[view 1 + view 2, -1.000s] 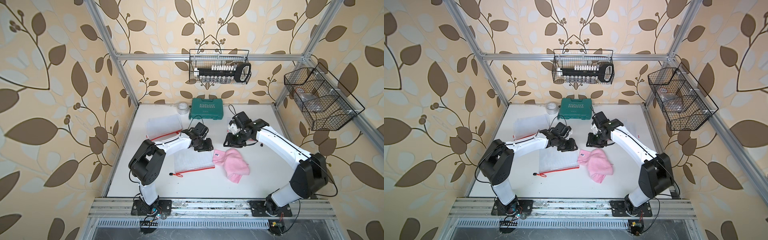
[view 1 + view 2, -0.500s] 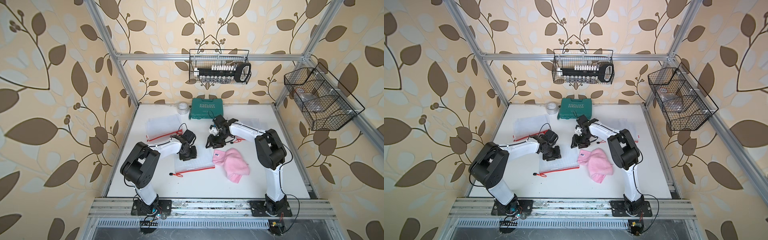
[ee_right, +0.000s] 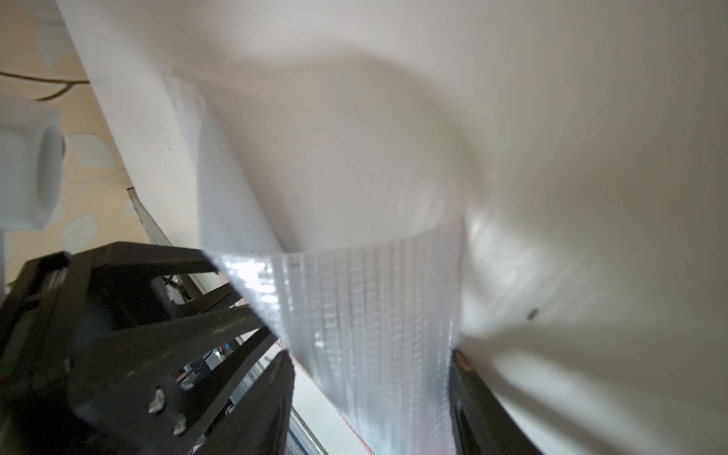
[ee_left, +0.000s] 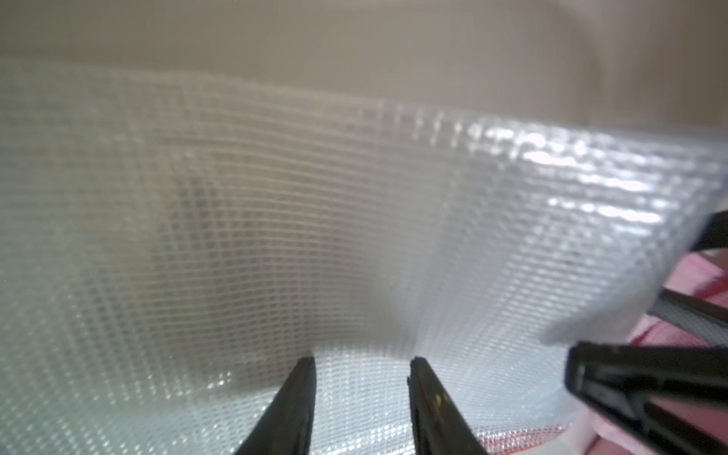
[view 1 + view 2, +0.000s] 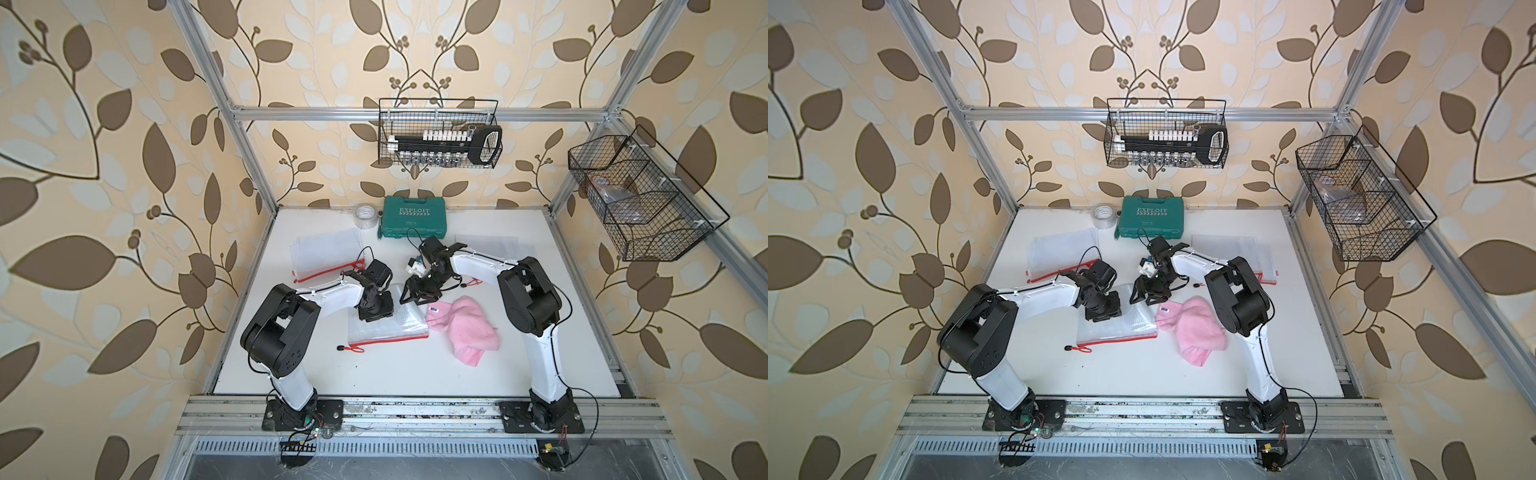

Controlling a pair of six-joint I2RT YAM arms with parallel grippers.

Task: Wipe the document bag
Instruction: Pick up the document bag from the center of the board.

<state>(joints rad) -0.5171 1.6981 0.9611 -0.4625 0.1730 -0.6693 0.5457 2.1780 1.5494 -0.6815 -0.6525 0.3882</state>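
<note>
The document bag (image 5: 392, 328) lies near the centre of both top views on the white table (image 5: 415, 374), its red zip edge toward the bottom of the frame. Your left gripper (image 5: 376, 316) stands on its upper left part, fingers a little apart and pinching nothing. Your right gripper (image 5: 419, 297) is at its upper edge, jaws spread wide with the bag's lifted edge between them; the pink cloth (image 5: 463, 330) lies just right of the bag.

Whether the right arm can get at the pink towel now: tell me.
Probably yes. The pink towel lies uncovered beside the document bag, close to the right end effector, whose jaws stand open at the bag's corner; nothing stands between them.
</note>
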